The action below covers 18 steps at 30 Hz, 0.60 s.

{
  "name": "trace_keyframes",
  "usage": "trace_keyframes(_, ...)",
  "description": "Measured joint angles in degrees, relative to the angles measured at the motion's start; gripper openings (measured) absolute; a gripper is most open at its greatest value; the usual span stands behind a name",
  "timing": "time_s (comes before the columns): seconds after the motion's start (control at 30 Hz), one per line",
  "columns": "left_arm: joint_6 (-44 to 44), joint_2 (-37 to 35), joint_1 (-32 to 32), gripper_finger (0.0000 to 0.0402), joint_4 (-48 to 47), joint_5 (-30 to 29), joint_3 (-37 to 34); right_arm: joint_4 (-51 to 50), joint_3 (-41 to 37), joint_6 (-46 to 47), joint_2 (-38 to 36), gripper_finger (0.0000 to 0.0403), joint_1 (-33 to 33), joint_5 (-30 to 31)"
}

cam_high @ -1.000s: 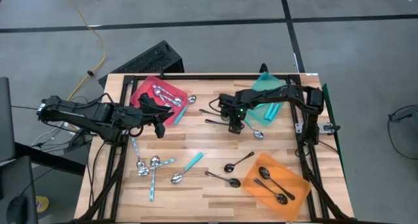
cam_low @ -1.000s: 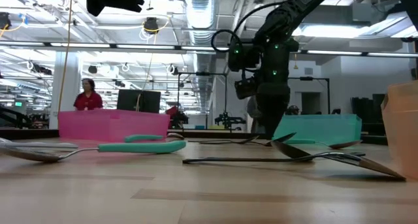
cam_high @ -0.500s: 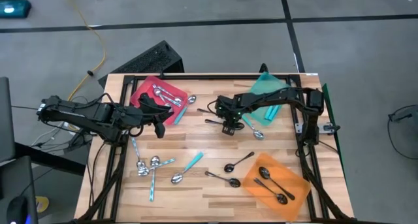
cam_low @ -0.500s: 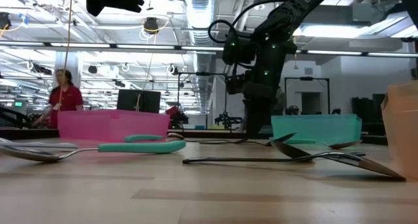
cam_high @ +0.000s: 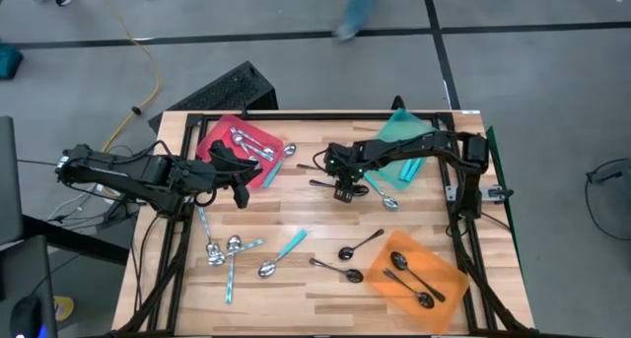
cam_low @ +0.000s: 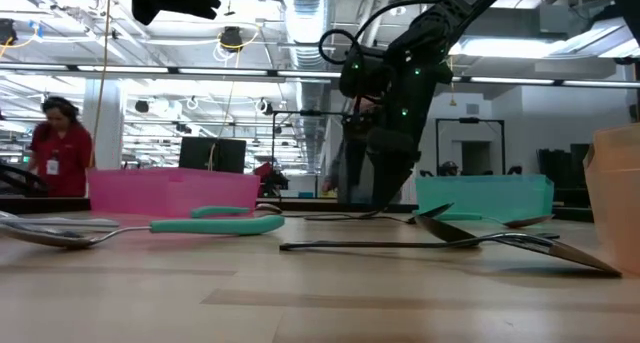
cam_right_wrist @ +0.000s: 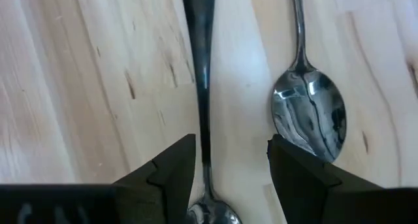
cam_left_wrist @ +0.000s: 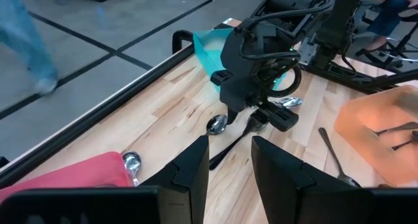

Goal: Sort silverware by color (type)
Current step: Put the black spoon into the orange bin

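The pale wooden slat table carries three translucent plastic square trays: red at the far-left corner with shiny spoons in it, teal at the far-right, orange at the near-right with black spoons.

The right gripper is low over the middle of the far half, fingers spread with nothing in them yet. In its wrist view the slim dark black spoon runs right down the gap between the fingers, with another shiny black spoon lying just beside it but not touching.

My read: the step in hand is picking up that black one. To do it well I'd drop straight down and pinch the handle across its width — it's thin, smooth and flat on the wood, so the tips need to reach the boards or it'll skate out. Keep clear of the black neighbour so it doesn't get nudged. Then it looks bound for the orange tray.

The left gripper waits by the red tray at the far-left, fingers partly apart and empty.

The remaining loose spoons — teal-handled, silver, black — are scattered toward the near edge.
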Motion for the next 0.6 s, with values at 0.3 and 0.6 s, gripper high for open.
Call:
trace_keyframes(0.3, -0.3, 0.0, 0.0, 0.01, -0.1, 0.2, 0.0, -0.2, 0.3, 1.0, 3.5, 0.021, 0.2, 1.0)
trace_keyframes(0.6, -0.3, 0.0, 0.0, 0.01, -0.4, 0.3, 0.0, -0.7, 0.1, -0.1, 2.4, 0.0192, 0.0, 0.8)
